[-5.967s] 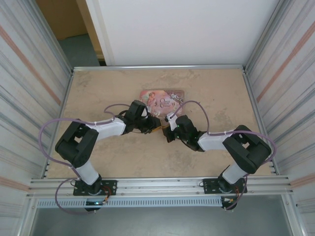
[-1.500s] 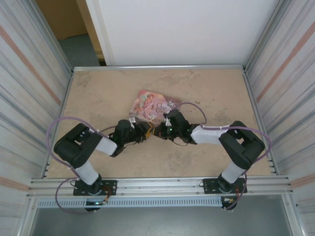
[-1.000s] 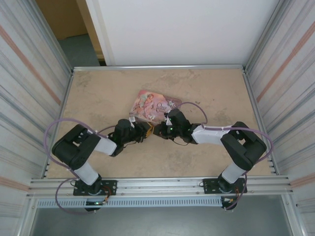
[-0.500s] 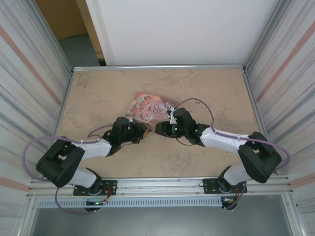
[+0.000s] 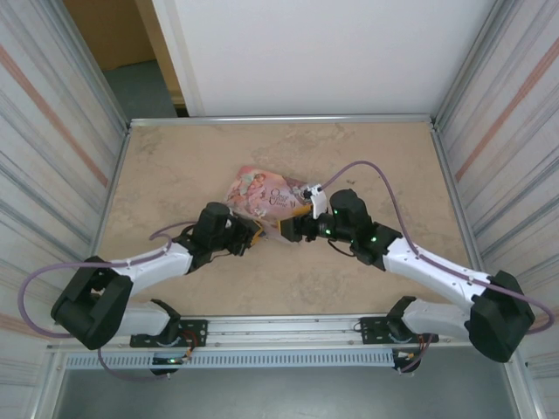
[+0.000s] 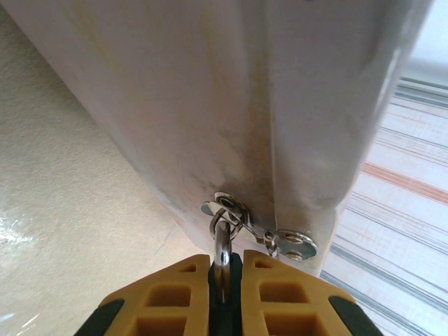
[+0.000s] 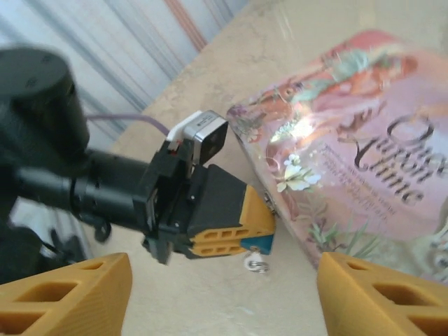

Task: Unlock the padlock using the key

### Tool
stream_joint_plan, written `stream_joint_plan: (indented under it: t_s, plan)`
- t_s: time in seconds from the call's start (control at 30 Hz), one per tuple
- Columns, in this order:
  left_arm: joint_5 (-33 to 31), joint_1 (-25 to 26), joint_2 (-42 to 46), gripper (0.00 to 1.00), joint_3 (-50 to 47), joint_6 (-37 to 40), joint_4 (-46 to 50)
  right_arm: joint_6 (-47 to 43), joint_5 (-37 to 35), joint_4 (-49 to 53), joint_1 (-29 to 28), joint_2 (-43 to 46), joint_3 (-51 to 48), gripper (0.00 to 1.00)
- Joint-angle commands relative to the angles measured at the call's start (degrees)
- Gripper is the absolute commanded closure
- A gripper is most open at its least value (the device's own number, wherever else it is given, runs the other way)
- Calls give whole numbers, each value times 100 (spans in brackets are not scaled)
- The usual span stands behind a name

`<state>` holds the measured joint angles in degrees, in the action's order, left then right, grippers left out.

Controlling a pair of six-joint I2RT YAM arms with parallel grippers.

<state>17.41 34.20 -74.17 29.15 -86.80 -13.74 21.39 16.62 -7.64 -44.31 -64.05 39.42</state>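
text: cursive dark title on pink tin (image 7: 364,140) lid | reads about "Once … Time" | middle words unclear, right edge cut off

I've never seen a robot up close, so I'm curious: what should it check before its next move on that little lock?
1. Left gripper grips the padlock: ok. Its yellow fingers are shut on the silvery shackle.
2. Shackle passes through the hasp ring on the pink tin: ok.
3. Right gripper is free: ok. It is wide open with nothing between its fingers.
4. Right gripper faces the padlock: ok. The blue body sits ahead, between its fingers.
5. Key is found: cannot tell. A small silvery piece hangs under the padlock, too small to identify.
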Motion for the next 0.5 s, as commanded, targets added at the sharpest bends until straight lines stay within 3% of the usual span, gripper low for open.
stream_joint_plan:
  t_s: [0.0, 0.17, 0.47]
  plan:
    - [77, -12, 182, 100, 417, 146, 314, -1689, 140, 2, -164, 330, -279, 37]
    - [152, -14, 123, 100, 590, 61, 489, -3361, -329, 466, -586, 655, -412, 36]
    - [414, 21, -201, 100, 1081, -320, 1358, -4931, -1404, 931, -1146, 648, -392, 34]
